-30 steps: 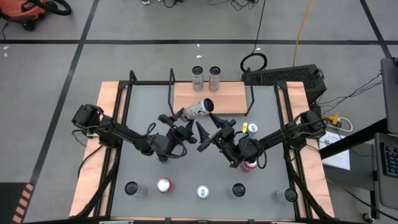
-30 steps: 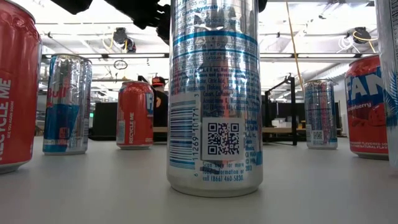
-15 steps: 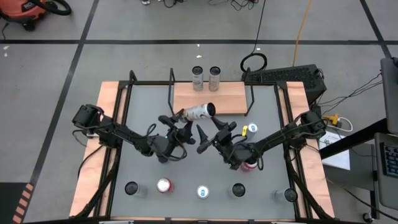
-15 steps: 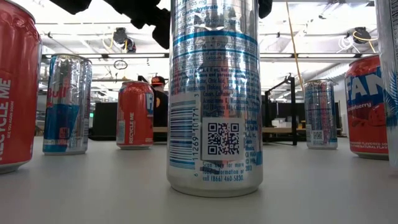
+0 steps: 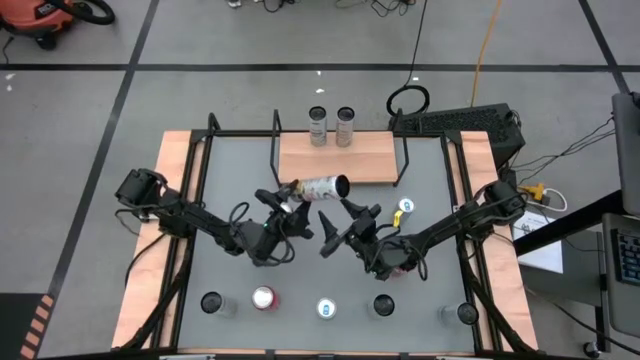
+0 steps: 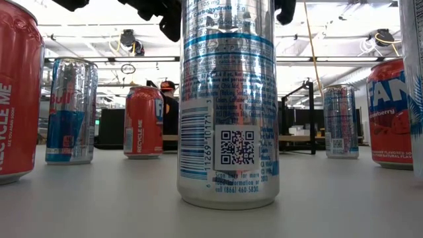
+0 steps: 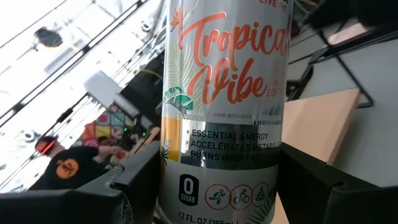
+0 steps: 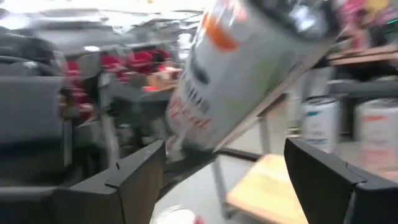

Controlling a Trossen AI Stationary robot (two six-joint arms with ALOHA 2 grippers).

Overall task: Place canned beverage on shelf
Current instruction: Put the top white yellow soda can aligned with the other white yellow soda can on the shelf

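Tropical Vibe can point(image 5: 321, 187) is clamped sideways in left tool point(image 5: 291, 200), just off shelf point(image 5: 375, 160) front edge. Right tool point(image 5: 343, 224) is spread open, empty, beside it.

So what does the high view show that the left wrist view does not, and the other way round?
Only the high view shows the right gripper, open beside the held can, two cans standing on the shelf, and a row of cans at the near edge. Only the left wrist view shows the label "Tropical Vibe" and a person behind. Both show the left gripper holding the can.
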